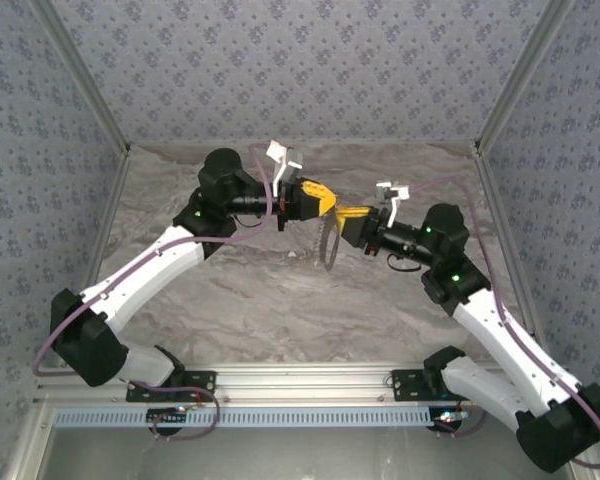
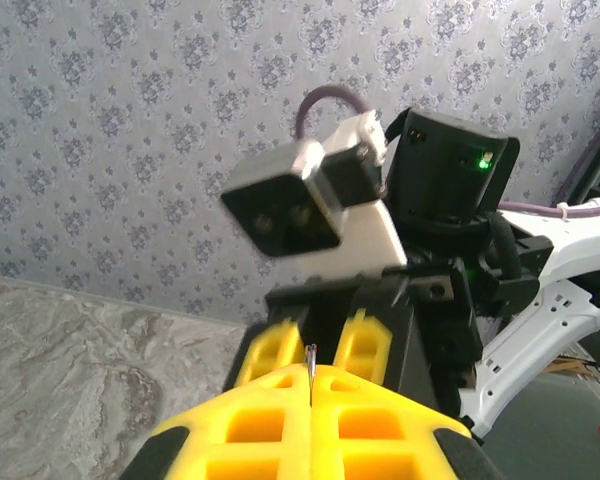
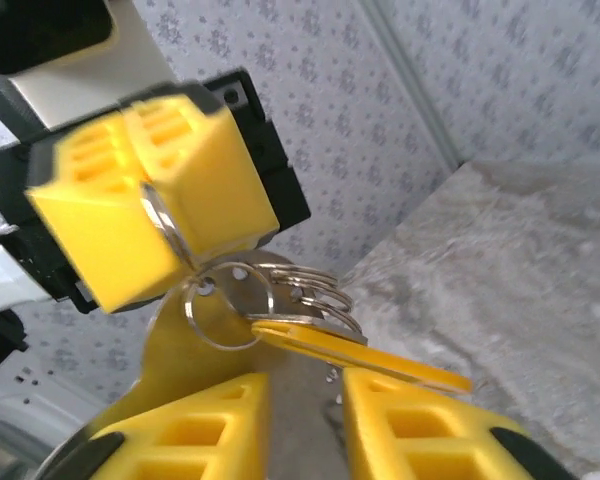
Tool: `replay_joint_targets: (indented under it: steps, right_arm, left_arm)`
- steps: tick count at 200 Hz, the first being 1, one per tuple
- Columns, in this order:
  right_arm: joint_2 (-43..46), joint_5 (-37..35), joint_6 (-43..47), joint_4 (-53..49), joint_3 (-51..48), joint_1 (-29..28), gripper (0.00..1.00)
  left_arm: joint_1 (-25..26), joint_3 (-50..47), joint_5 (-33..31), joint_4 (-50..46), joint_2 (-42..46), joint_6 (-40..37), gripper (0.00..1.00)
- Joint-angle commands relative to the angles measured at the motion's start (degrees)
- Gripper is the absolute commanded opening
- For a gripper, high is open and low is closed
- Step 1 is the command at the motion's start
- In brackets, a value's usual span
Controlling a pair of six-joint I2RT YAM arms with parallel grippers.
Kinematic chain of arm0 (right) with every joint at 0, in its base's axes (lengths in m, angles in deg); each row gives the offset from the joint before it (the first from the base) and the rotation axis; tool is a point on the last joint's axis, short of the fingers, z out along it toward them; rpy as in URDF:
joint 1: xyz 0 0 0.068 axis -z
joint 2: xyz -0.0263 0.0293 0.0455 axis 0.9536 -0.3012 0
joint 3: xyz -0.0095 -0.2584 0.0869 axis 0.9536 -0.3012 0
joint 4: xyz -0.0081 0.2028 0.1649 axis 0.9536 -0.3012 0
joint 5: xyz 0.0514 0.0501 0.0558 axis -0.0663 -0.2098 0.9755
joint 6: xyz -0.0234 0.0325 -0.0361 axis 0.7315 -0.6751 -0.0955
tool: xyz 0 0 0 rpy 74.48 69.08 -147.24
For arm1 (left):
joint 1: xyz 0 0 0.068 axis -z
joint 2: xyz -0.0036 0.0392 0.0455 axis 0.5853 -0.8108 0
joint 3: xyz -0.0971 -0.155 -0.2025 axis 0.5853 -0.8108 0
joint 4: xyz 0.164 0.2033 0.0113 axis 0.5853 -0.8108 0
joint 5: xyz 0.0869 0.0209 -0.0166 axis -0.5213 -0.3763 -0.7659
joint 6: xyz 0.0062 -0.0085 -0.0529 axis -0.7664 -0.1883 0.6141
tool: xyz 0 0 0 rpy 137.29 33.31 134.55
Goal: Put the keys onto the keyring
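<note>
Right wrist view: the left pincer point(image 3: 152, 205), upper left, clamps the thin dull-grey metal keyring point(image 3: 170, 240). The flat brass-gold key point(image 3: 360, 352) hangs mid-frame above the parted right pincer point(image 3: 305, 420). It looks light, stiff and slick, so pinch its flat faces.

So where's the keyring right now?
Held mid-air over the middle of the table, the keyring is clamped in the shut left pincer. It directly faces the open right pincer, as the right wrist view shows.
</note>
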Motion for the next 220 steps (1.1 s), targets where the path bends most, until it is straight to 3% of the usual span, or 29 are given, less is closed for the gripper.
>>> replay_joint_targets:
  steps: [1, 14, 59, 123, 220]
  right_arm:
    - [4.3, -1.9, 1.0, -4.1, -1.0, 2.5, 0.43]
    - [6.4, -3.3, 1.8, -6.3, -1.4, 3.3, 0.5]
    - [10.6, -12.4, 6.6, -12.4, -0.6, 2.8, 0.56]
    - [13.7, -22.9, 13.1, -17.1, 0.3, -3.6, 0.58]
    - [11.4, -33.3, 17.0, -14.1, -1.1, -13.1, 0.6]
  left_arm:
    - [0.5, 0.0, 0.1, 3.1, 2.5, 0.7, 0.0]
    - [0.6, -0.1, 0.3, 3.1, 2.7, 0.9, 0.0]
    - [0.5, 0.1, 1.9, 3.6, 2.8, 2.0, 0.0]
    - [0.5, -2.1, 2.4, 7.1, 3.9, 5.6, 0.0]
    - [0.7, -4.6, 1.6, 9.8, 4.7, 6.6, 0.0]
